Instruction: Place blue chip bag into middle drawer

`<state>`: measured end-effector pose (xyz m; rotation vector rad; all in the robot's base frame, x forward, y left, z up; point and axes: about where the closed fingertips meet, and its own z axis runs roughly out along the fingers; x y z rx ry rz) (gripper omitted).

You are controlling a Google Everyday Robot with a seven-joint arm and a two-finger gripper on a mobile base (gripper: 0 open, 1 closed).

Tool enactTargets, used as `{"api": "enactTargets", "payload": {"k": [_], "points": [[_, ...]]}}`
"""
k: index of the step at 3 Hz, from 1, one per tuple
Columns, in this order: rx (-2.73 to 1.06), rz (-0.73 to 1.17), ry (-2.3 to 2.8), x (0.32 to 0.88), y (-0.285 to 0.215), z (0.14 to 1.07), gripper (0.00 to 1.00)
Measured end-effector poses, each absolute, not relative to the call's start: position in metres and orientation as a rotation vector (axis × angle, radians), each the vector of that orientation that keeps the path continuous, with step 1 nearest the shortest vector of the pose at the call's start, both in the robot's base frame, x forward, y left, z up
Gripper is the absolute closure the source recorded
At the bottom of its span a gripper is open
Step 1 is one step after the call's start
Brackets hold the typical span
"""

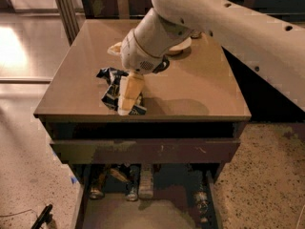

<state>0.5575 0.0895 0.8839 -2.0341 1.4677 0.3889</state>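
**The bag could slip away**

The crumpled dark blue foil chip bag (109, 87) lies on the flat brown cabinet top (190, 92), near its front edge. My cream gripper (129, 93) is down by the bag. I cannot tell if it pinches. A weak hold may drop the bag before the open grey-floored middle drawer (138, 214) under that top.

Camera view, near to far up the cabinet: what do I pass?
Open middle drawer → dark-brown drawer front → blue chip bag on the countertop, with the gripper down by it → white dish at the far side.
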Motion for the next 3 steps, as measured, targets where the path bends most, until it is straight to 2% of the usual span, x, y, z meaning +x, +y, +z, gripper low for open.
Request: {"api": "enactTargets", "payload": {"k": [2,3], "points": [[-2.106,0.099,1.640,0.570,0.098,0.869,0.00],[-2.112,0.095,1.652,0.572,0.100,0.864,0.00]]}}
